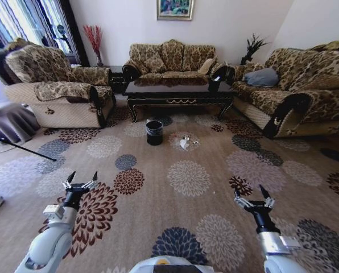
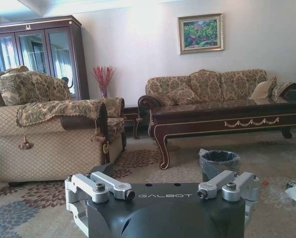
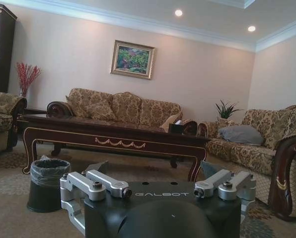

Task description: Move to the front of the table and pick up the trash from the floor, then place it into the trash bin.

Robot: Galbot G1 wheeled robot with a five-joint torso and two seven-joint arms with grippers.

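Waiting far ahead of both wide-open, empty claws, left (image 1: 82,178) and right (image 1: 249,191), the trash (image 1: 185,142) lies on the floor (image 1: 186,199) beside the trash bin (image 1: 154,132); nothing is picked up yet.

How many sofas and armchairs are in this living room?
3: an armchair on the left, a sofa against the far wall behind the table, another sofa on the right. More may sit out of view.

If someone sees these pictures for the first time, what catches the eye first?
The beige carpet with big flower medallions fills the room. On it, before the glossy dark wooden coffee table, a small round black lined bin stands beside white crumpled litter. Both hands, left and right, hover open.
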